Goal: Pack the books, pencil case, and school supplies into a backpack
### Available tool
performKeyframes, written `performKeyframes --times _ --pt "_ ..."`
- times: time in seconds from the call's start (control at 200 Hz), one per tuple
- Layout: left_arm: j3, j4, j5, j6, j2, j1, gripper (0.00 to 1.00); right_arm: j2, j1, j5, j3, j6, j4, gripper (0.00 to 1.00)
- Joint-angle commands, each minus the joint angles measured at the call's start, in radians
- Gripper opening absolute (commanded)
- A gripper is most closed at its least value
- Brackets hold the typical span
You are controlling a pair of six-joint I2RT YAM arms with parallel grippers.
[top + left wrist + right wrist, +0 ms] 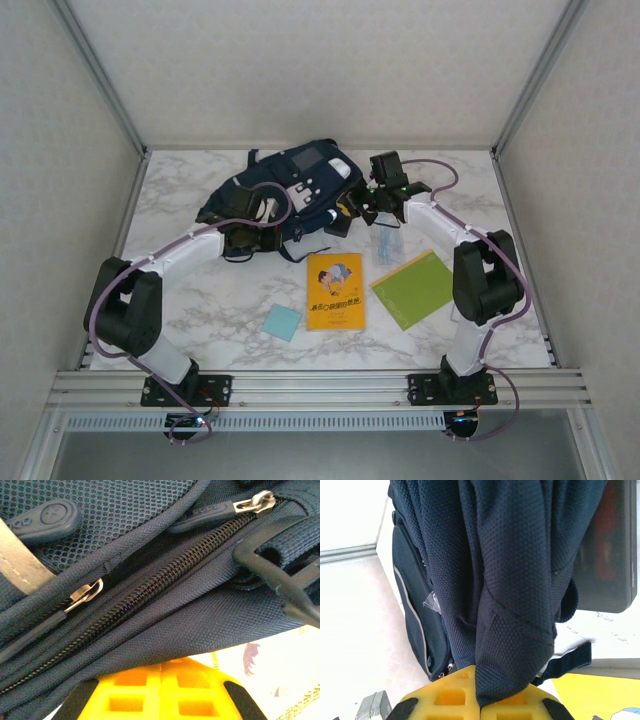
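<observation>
Backpack (290, 195) is set far-centre, long axis running left to right between the arms. Right gripper (479, 702) is clamped on a fabric fold. Left gripper (161, 666) is closed beneath the zip (150, 592) (pinch hidden). Orange-yellow book (334, 290) is found nearer the bases.

Left wrist cam: backpack (165, 625) runs off every edge. The left pincer (161, 674) is cut by the btm edge & its tips sit under cloth, so can't tell if it pinches any. Right wrist cam: right pincer (480, 702) is cut at the btm too, pencil case (612, 545) is cut by the top edge, orange book (600, 695) is just a corner. Top cam: the book's letters are too small to read.
</observation>
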Motion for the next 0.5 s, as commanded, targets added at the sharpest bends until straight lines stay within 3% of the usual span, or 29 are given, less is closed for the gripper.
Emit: performKeyframes --times 0.0,0.15,0.491 --pt "0.028 0.033 0.068 -0.008 0.017 0.007 0.00 -0.002 -0.009 -0.073 0.041 0.010 0.020 0.00" --pt "0.026 0.129 0.093 -0.043 0.045 -0.041 0.00 -0.027 -0.008 -0.102 -0.002 0.153 0.092 0.00" --pt "0.058 0.307 -0.031 -0.087 0.060 -0.088 0.19 -0.115 -0.008 -0.094 -0.076 0.355 0.192 0.00"
